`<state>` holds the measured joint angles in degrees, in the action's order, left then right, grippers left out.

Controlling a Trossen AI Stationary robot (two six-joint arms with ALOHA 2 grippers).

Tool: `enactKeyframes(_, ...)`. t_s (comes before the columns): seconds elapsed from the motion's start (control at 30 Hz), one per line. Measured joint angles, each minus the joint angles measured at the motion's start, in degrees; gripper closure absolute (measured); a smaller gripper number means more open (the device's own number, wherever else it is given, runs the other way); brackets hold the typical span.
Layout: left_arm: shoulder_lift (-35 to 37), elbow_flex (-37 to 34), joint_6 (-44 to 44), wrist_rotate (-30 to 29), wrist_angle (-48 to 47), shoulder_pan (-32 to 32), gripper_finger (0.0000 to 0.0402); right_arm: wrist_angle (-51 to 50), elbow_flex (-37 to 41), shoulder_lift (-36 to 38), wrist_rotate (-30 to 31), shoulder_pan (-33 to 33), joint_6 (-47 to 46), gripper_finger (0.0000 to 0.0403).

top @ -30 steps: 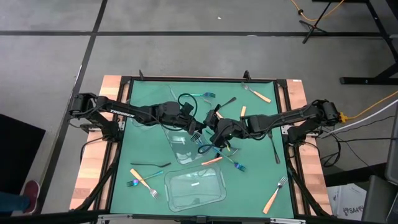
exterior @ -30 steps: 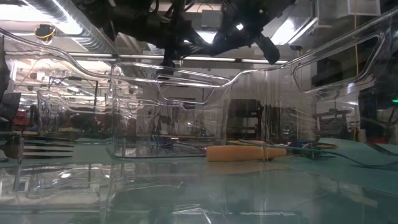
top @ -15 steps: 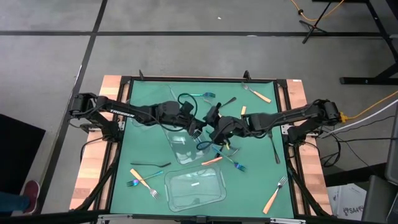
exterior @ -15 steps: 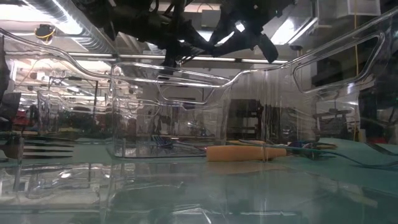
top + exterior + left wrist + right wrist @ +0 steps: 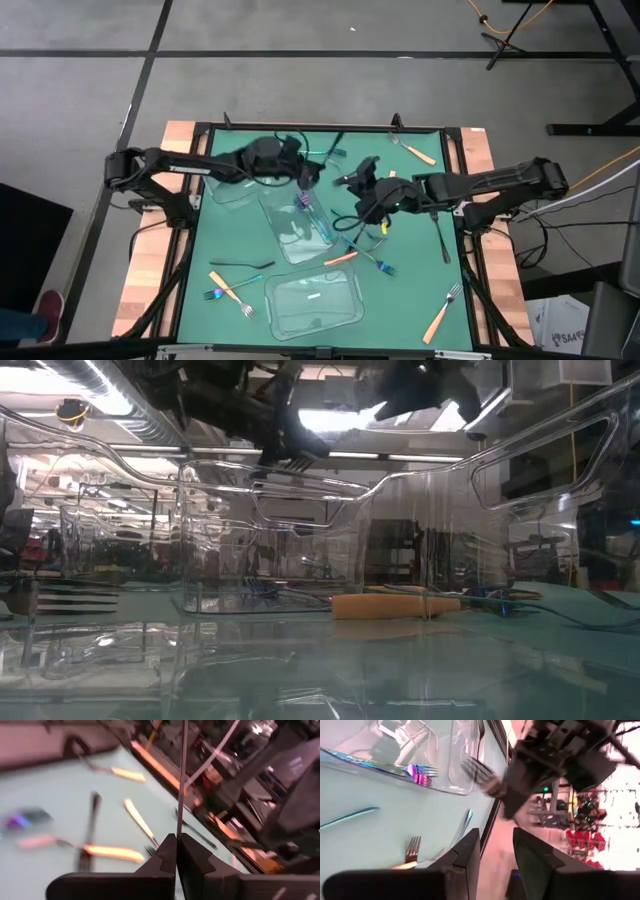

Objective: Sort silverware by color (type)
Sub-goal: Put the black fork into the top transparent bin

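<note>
Left end effector (image 5: pixel 305 178) clamps a fork (image 5: pixel 316 168) over the container (image 5: pixel 290 235) holding an iridescent fork (image 5: pixel 318 222)

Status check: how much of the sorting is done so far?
Barely started: one iridescent fork lies in the middle container. Left gripper is clamped on a slim fork by it; right gripper is open, empty. Orange-handled forks, a black fork and others lie scattered on the mat.

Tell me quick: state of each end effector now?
Left end effector: shut on a thin utensil, type unclear.
Right end effector: open, holding nothing.
</note>
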<state>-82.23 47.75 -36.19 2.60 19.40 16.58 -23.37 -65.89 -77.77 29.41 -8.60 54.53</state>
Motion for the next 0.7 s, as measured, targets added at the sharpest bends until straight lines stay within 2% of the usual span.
enactKeyframes(0.17,5.9,0.1,6.5,-0.2,-6.9,5.8,0.0399,-4.3,0.0,2.7,0.5,0.0,-4.7,0.0288)
enactKeyframes(0.37,13.2,0.1,14.9,-0.4,-20.0,11.8,0.0399,-6.3,0.0,3.8,0.6,0.0,-6.9,0.0288)
enactKeyframes(0.47,16.0,0.0,18.7,-0.8,-26.9,13.6,0.0399,-7.0,0.0,3.7,0.3,0.0,-7.0,0.0288)
enactKeyframes(0.7,18.3,0.0,25.9,-5.6,-44.0,15.5,0.0399,-7.0,0.0,3.7,-0.5,0.0,-6.9,0.0288)
